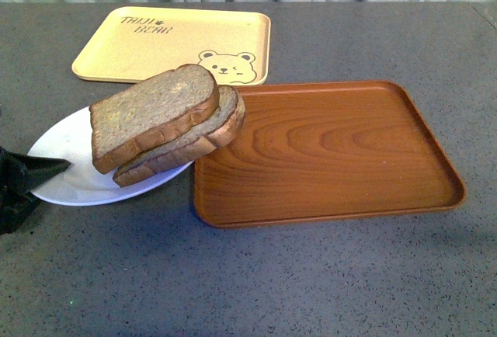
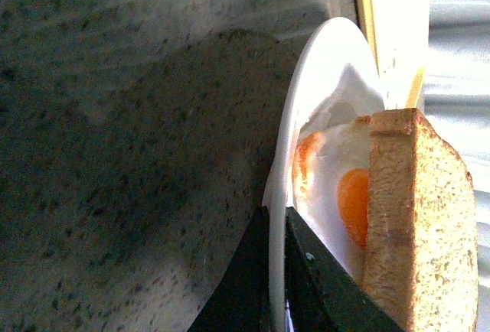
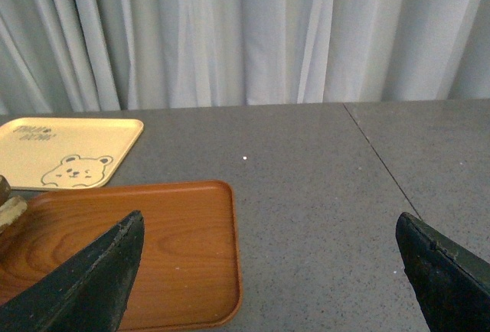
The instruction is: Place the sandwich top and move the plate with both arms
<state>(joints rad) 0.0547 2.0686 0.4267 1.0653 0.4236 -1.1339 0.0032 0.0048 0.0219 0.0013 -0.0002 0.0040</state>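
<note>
Left fingers (image 2: 325, 290) pinch the plate (image 1: 66, 147) beside the brown tray (image 1: 334, 151); right fingers (image 3: 92, 286) gape empty.

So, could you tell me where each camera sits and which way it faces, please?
Front view: on the body, facing forward over plate, sandwich top, brown tray; left end effector at edge.
Left wrist view: on that wrist, facing the clamped plate rim and egg; fingers show.
Right wrist view: on that wrist, facing the curtain; open right end effector shows.
Front and right wrist share the brown tray.
</note>
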